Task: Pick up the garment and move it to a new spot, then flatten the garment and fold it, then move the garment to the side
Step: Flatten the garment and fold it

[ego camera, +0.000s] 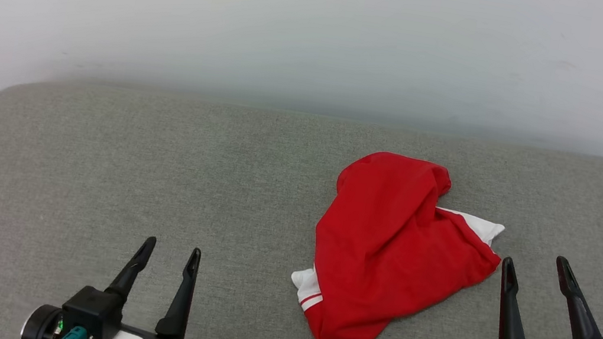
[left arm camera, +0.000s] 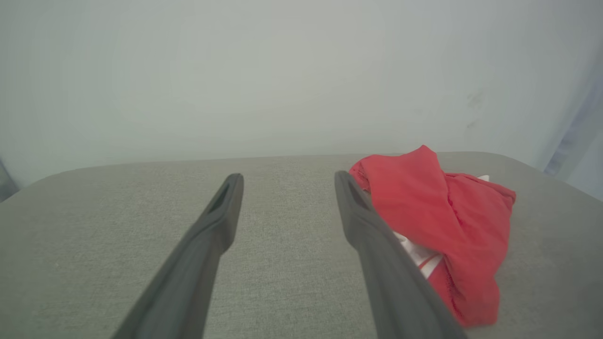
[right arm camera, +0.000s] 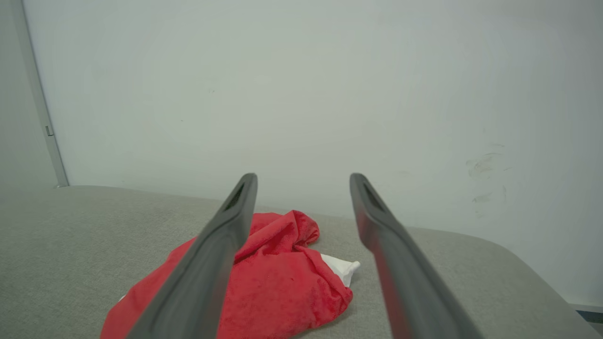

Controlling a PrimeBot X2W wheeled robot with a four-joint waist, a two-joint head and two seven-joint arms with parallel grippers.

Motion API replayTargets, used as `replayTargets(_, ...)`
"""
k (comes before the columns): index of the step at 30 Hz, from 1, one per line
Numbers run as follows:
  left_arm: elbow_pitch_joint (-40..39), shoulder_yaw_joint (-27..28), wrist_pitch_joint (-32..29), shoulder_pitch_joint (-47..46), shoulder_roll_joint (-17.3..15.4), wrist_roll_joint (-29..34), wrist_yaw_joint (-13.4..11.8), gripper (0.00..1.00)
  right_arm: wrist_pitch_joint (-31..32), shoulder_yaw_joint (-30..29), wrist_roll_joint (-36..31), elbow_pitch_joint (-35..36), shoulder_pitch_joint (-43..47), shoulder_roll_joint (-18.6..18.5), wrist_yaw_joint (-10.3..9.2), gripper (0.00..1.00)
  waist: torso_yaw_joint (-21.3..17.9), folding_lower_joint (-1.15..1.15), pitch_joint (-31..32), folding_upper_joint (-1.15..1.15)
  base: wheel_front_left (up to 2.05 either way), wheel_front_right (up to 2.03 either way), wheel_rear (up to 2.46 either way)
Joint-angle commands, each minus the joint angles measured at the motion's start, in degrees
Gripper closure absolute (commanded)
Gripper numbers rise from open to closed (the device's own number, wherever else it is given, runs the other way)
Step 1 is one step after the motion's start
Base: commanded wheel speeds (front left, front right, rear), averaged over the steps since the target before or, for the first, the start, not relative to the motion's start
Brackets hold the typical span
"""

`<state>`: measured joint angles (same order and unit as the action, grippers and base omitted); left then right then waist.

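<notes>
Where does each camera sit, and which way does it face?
Head view: on the head, facing down at the garment on the grey surface; left gripper and right gripper, open, below.
Left wrist view: on the left wrist, facing the wall along its fingers.
Right wrist view: on the right wrist, likewise along its fingers.
Shared: all show the garment.

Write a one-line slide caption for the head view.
Crumpled garment on the grey surface, between the open left gripper and open right gripper.
</notes>
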<state>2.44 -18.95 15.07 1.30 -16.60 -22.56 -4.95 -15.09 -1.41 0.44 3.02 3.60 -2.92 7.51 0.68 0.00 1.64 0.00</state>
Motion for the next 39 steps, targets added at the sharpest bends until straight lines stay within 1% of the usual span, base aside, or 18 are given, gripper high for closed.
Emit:
replayTargets(1, 0.43, 0.16, 0.14, 0.84, 1.35, 1.45, 0.8, 0.0, -0.12, 0.29, -0.16, -0.06, 0.64, 0.07, -0.04, 0.0, -0.11, 0.0, -0.02, 0.0, 0.0, 0.0, 0.0)
replayTargets(5, 0.91, 2.48, 0.14, 1.22, 4.04, 3.28, 2.39, 0.0, -0.12, 0.24, 0.22, -0.06, 0.66, 0.07, -0.04, 0.0, -0.02, 0.0, -0.06, 0.0, 0.0, 0.0, 0.0)
replayTargets(6, 1.38, 4.2, 0.15, 1.26, 5.65, 3.92, 3.66, 0.0, -0.12, 0.6, 0.02, -0.22, 0.73, 0.07, -0.04, 0.0, 0.03, 0.0, -0.2, 0.0, 0.0, 0.0, 0.0)
replayTargets(9, 2.39, 5.16, 0.15, 0.93, 6.2, 4.72, 5.2, 0.0, -0.12, 0.55, -0.01, -0.09, 0.3, 0.07, -0.04, 0.0, 0.0, 0.0, -0.58, 0.0, 0.0, 0.0, 0.0)
replayTargets(12, 4.29, 4.85, 0.15, -0.17, 5.97, 5.33, 6.44, 0.0, -0.12, 0.79, -0.18, 0.01, -0.11, 0.07, -0.04, 0.0, -0.3, 0.0, -1.21, 0.0, 0.0, 0.0, 0.0)
replayTargets(14, 4.96, 4.85, -1.44, -2.05, 6.38, 4.15, 6.93, 0.0, -0.12, 1.13, -0.34, 0.15, -0.52, 0.07, -0.04, 0.0, -0.73, 0.0, -1.99, 0.0, 0.0, 0.0, 0.0)
replayTargets(16, 4.84, 4.02, -4.64, -4.49, 5.73, 4.34, 7.49, 0.0, -0.12, 0.77, 0.4, 0.38, -1.08, 0.05, -0.04, 0.0, -1.13, 0.0, -3.08, 0.0, 0.0, 0.0, 0.0)
replayTargets(19, 4.29, 2.12, -12.13, -10.14, 4.62, 4.39, 8.94, 0.0, -0.12, 0.67, 1.04, 0.8, -1.73, 0.07, -0.04, 0.0, -1.53, 0.0, -5.06, 0.0, 0.0, 0.0, 0.0)
replayTargets(20, 4.63, 1.57, -15.61, -12.09, 4.42, 3.81, 9.4, 0.0, -0.12, 0.8, 1.07, 0.77, -1.82, 0.08, -0.04, 0.0, -1.65, 0.0, -5.59, 0.0, 0.0, 0.0, 0.0)
replayTargets(22, 5.5, 0.16, -23.11, -16.03, 4.68, 1.4, 10.44, 0.0, -0.12, 1.01, 1.12, 0.6, -2.35, 0.07, -0.04, 0.0, -2.0, 0.0, -6.46, 0.0, 0.0, 0.0, 0.0)
replayTargets(24, 7.16, -0.86, -31.94, -20.1, 4.12, -1.33, 11.03, 0.0, -0.12, 1.06, 1.34, 0.39, -2.83, 0.06, -0.04, 0.0, -2.35, 0.0, -7.06, 0.0, 0.0, 0.0, 0.0)
replayTargets(26, 8.52, -2.54, -40.47, -24.45, 2.58, -2.7, 11.55, 0.0, -0.12, 1.29, 1.62, 0.23, -3.19, 0.08, -0.04, 0.0, -2.76, 0.0, -7.74, 0.0, 0.0, 0.0, 0.0)
replayTargets(30, 11.11, -6.75, -54.29, -30.46, 1.34, -6.67, 12.25, 0.0, -0.12, 1.68, 1.79, 0.13, -4.1, 0.05, -0.05, 0.0, -3.95, 0.0, -9.35, 0.0, 0.0, 0.0, 0.0)
replayTargets(32, 11.87, -8.53, -59.42, -32.75, 0.94, -9.18, 12.29, 0.0, -0.12, 1.71, 1.95, 0.01, -4.57, 0.06, -0.04, 0.0, -4.54, 0.0, -10.1, 0.0, 0.0, 0.0, 0.0)
replayTargets(34, 12.65, -10.31, -63.2, -34.46, 0.27, -10.77, 12.36, 0.0, -0.11, 1.8, 2.17, -0.08, -4.95, 0.07, -0.04, 0.0, -5.17, 0.0, -10.7, 0.0, 0.0, 0.0, 0.0)
replayTargets(36, 13.58, -12.01, -65.73, -35.55, -0.47, -11.65, 12.39, 0.0, -0.11, 2.11, 2.26, -0.19, -5.14, 0.06, -0.04, 0.0, -5.89, 0.0, -11.28, 0.0, 0.0, 0.0, 0.0)
replayTargets(39, 15.18, -13.2, -67.34, -36.98, -0.71, -12.62, 12.41, 0.0, -0.11, 2.35, 2.53, -0.37, -5.67, 0.06, -0.04, 0.0, -6.91, 0.0, -12.08, 0.0, 0.0, 0.0, 0.0)
